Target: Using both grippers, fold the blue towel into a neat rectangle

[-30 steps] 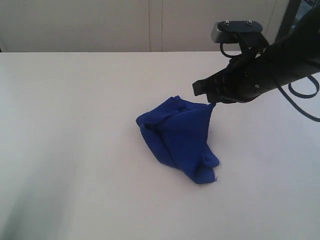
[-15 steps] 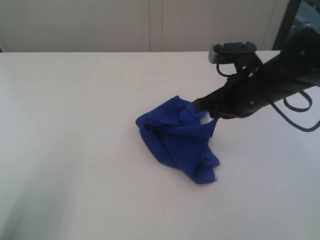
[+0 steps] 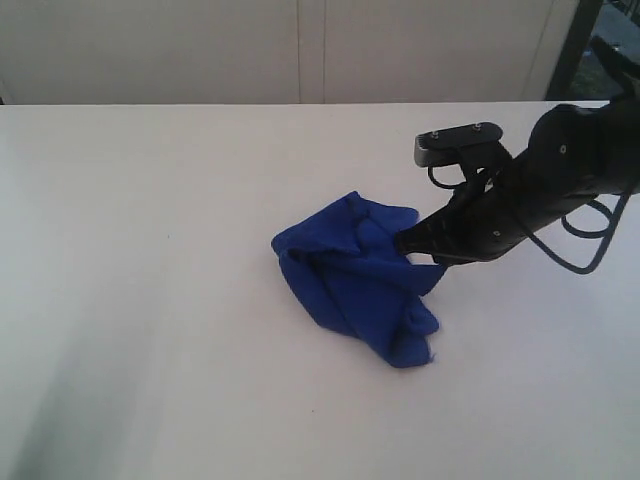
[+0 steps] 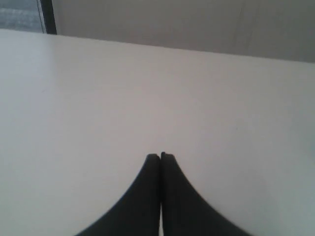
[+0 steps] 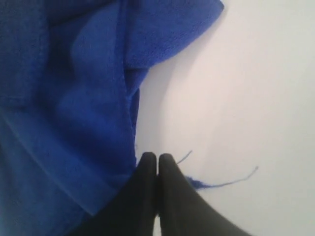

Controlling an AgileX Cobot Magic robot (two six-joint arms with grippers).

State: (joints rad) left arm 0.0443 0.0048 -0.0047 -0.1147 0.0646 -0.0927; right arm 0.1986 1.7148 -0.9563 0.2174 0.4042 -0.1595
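The blue towel [image 3: 350, 275] lies crumpled in a heap at the middle of the white table [image 3: 150, 200]. My right gripper [image 3: 405, 243] is down at the heap's right edge, shut on a corner of the cloth. In the right wrist view the black fingers [image 5: 157, 156] are pressed together, with towel [image 5: 74, 98] on one side and a tuft with loose threads [image 5: 231, 179] poking out on the other. My left gripper [image 4: 160, 156] is shut with nothing in it, above bare table [image 4: 147, 88]. It does not show in the exterior view.
A pale wall [image 3: 300, 50] runs behind the table's far edge. A dark upright post [image 3: 572, 50] stands at the back right. The right arm's black cables [image 3: 585, 230] loop beside its wrist.
My right gripper has come down and slightly right with the towel corner. The raised peak of cloth has sunk back into a low heap.
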